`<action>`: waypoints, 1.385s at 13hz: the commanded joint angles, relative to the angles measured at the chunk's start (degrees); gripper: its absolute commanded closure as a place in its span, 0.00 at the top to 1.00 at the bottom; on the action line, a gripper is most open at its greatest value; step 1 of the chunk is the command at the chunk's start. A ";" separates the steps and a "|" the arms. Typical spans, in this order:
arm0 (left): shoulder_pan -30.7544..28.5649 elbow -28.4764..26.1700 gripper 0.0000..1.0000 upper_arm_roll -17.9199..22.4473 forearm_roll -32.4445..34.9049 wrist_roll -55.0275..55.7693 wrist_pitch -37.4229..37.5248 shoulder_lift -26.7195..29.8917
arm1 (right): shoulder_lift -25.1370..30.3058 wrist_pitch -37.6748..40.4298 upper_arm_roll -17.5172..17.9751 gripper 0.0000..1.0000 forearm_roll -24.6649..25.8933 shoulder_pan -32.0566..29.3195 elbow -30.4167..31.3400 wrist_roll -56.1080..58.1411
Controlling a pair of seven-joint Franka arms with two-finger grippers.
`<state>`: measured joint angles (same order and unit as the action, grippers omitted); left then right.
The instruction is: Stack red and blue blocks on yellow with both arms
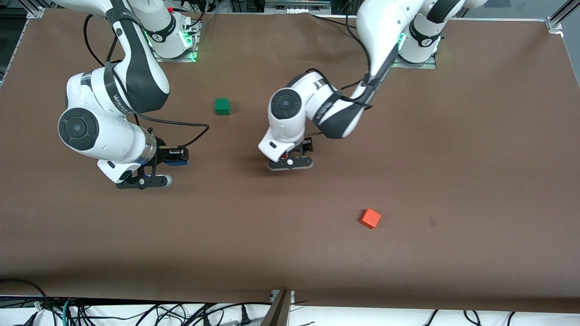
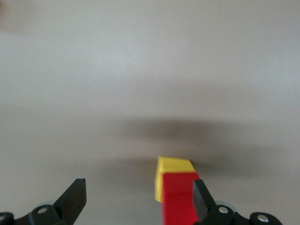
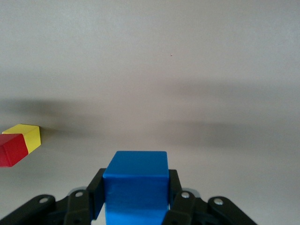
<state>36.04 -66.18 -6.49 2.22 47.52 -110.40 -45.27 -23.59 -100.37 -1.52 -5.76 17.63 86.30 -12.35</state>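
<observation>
Brown matte covering spreads over the whole surface [image 1: 453, 158], with cables hanging along its near edge and the two arm bases at 12 o'clock in the front view.

The left gripper [image 1: 290, 163] sits low over the middle of the surface, its fingers [image 2: 75, 199] spread wide. In the left wrist view the red block [image 2: 179, 197] stands on the yellow block [image 2: 174, 165], close against one finger; whether that finger touches it cannot be told. From the front, the gripper and wrist hide nearly all of this stack: only a sliver of red shows by the gripper, and the yellow block is not visible there at all.

The right gripper [image 1: 174, 156] hangs over the surface toward the right arm's end, at about 9 o'clock from the left gripper in the front view. It pinches the blue block [image 3: 136, 187] between its fingers; from the front only a blue edge [image 1: 177, 162] shows under the wrist. The right wrist view catches the red-on-yellow stack [image 3: 19, 143], cut off by the frame's edge.

A green block [image 1: 222, 106] lies at about 10 o'clock from the left gripper, farther from the front camera. An orange block [image 1: 370, 218] lies at about 4 o'clock from it, nearer the camera and turned at an angle.
</observation>
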 commanded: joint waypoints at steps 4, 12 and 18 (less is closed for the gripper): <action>-18.44 -0.44 1.00 -1.07 1.03 -14.88 6.15 8.26 | 2.15 2.99 0.98 0.26 0.31 5.65 -0.16 -3.29; -36.91 -0.79 1.00 -1.24 -0.28 -31.49 14.57 16.35 | -3.37 -7.43 2.48 0.29 0.83 18.11 -0.25 -13.20; -39.91 -0.26 1.00 -0.81 -3.72 -34.87 15.48 17.14 | -5.50 -13.08 2.40 0.33 3.03 22.53 -0.43 -16.74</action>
<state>-3.35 -65.88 -6.78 -0.90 14.17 -95.78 -29.73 -29.38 -111.86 1.14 -3.23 40.62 86.53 -29.35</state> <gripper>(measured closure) 0.000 0.445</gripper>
